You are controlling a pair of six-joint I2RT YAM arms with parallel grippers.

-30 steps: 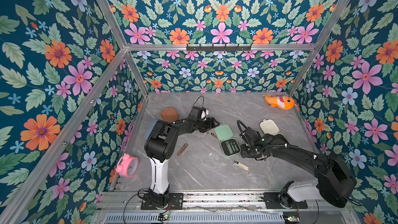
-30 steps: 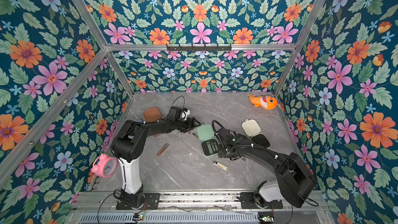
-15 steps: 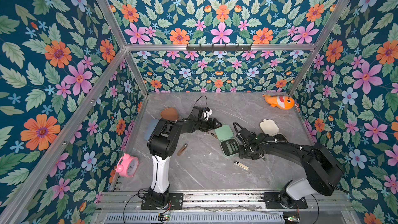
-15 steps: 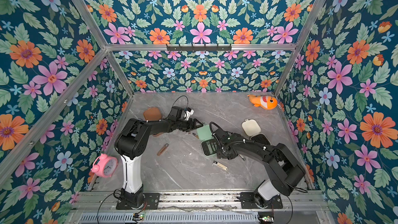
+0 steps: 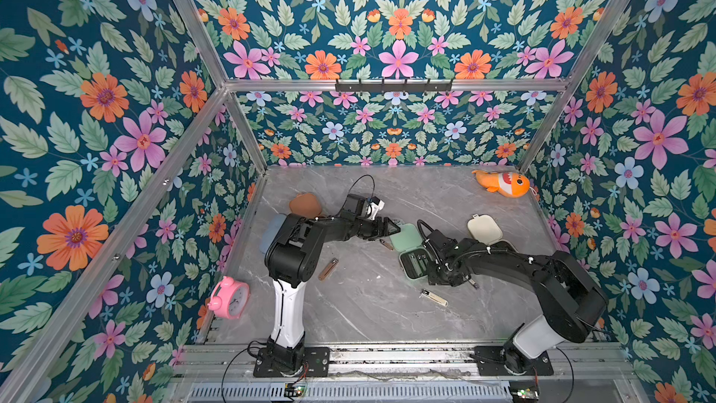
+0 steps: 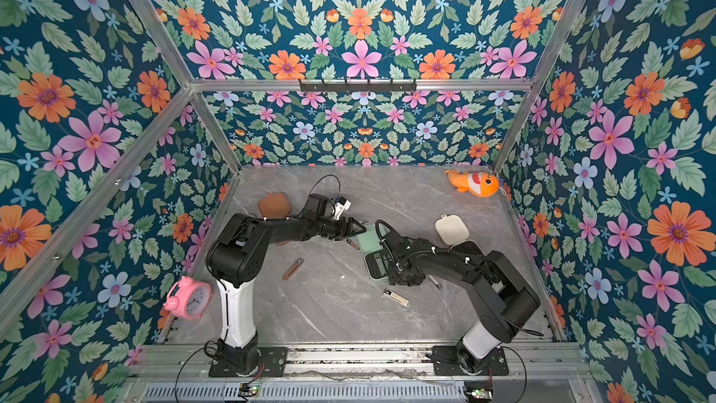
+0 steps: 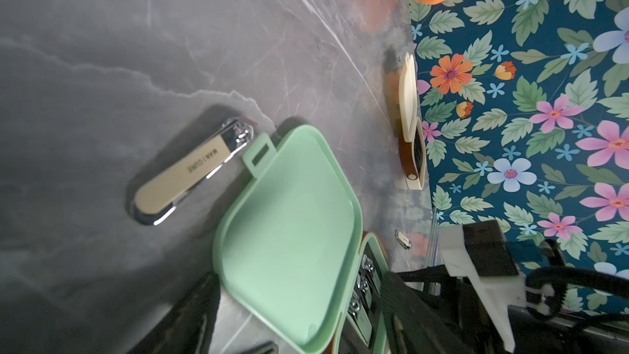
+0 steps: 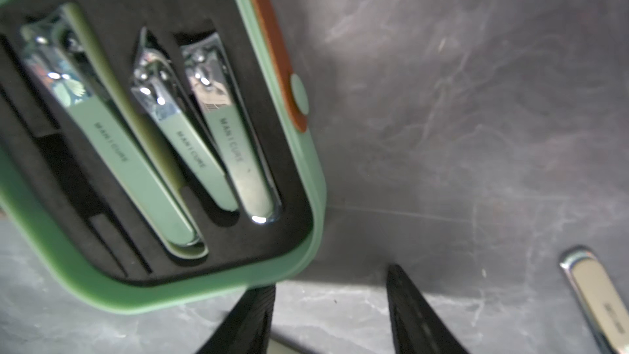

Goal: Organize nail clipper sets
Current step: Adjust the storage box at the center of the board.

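The left hand (image 5: 395,227) has crept toward the mint case (image 5: 410,265) over the last second. The right arm (image 5: 561,284) has swung its elbow inward, while the right hand (image 5: 439,275) stays at the case's tray.

In both top views the left hand's tip now reaches the near edge of the open lid (image 6: 368,240). A loose clipper (image 5: 434,297) lies on the table (image 5: 360,304), apart from the case.

In the left wrist view the fingers (image 7: 190,318) stand apart on either side of the lid's edge and do not pinch it. A cream clipper (image 7: 194,168) lies just beside the lid's tab.

In the right wrist view the right hand's fingers (image 8: 412,308) are spread and empty, just beside the tray's corner. Three clippers (image 8: 190,151) sit in the tray's slots, and the narrow slots beside them look empty.

The left hand seems lined up to fold the lid shut. The cream pieces have not yet been put in a case.
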